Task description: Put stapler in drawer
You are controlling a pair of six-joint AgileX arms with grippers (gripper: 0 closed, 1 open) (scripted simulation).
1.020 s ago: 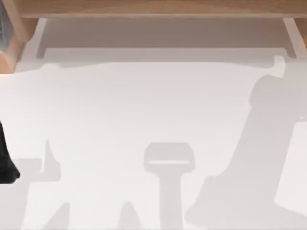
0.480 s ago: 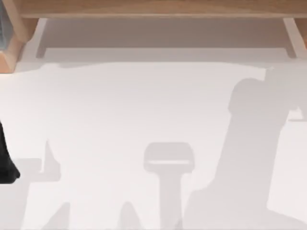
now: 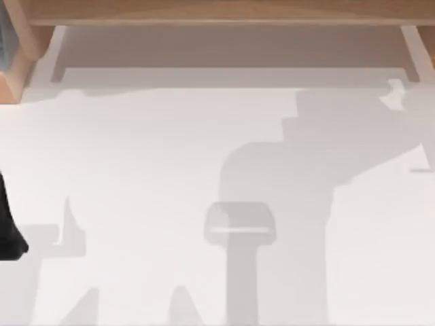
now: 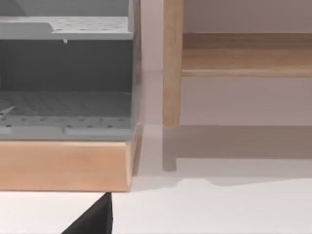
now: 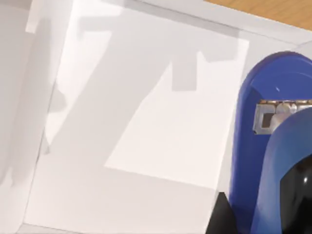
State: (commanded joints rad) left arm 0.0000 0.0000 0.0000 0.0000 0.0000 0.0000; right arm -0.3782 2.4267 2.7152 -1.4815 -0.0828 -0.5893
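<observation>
The slim bright-blue stapler with a rounded black end was seen close against the right gripper, apparently carried by it, though the grip could not be confirmed. Its long axis ran away from the gripper, blue nose outward, over the white inside of the open drawer. Placement in the wooden drawer was judged still to remain.

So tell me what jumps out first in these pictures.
The bright blue stapler with its black end looms close in the right wrist view, above a white surface. In the top view, broad grey arm shadows sprawl over the white table. The left wrist view faces a wooden shelf and a grey tiered rack.
</observation>
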